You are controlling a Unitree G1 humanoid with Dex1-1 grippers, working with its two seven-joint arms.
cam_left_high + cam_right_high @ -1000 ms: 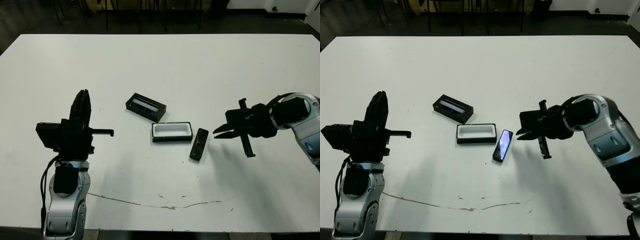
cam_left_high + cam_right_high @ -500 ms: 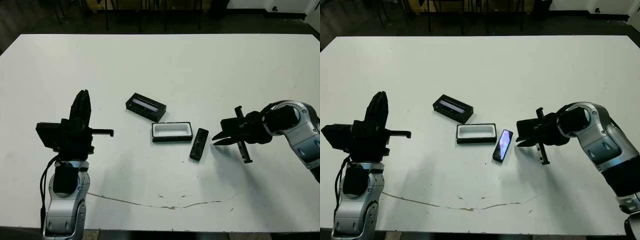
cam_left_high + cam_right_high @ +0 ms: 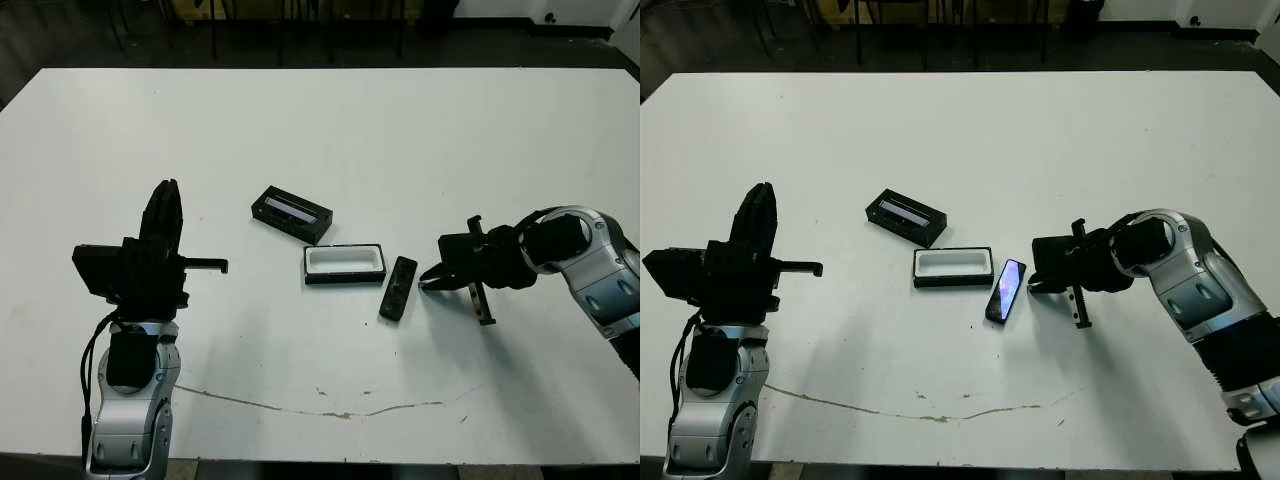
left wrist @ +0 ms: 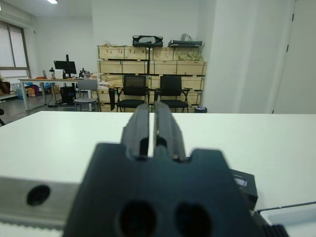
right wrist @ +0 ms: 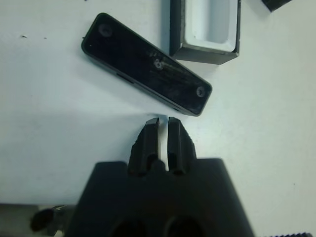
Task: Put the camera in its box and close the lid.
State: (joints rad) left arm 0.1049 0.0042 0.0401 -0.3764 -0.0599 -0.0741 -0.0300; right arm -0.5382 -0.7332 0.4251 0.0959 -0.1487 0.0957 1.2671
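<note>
The right gripper [image 5: 163, 122] sits low over the white table [image 3: 330, 130] with its two fingers pressed nearly together and holding nothing, its tips just short of the camera's [image 5: 145, 63] long edge. Closed like that beside the bar, it looks set either to nudge it or to line up before spreading for a pinch (which of the two cannot be told from here). The camera lies flat just ahead of those tips, angled, with one end close to the corner of the box [image 5: 205, 28], whose white-lined hollow faces up, empty and ready to receive it. The lid [image 3: 291, 213] rests farther beyond the box, well apart from the claw, out of the way until closing. The left gripper [image 4: 154, 124] is raised clear at the far side, fingers together, idle. A small round mark shows on the camera's face, but no lettering is legible on it.
</note>
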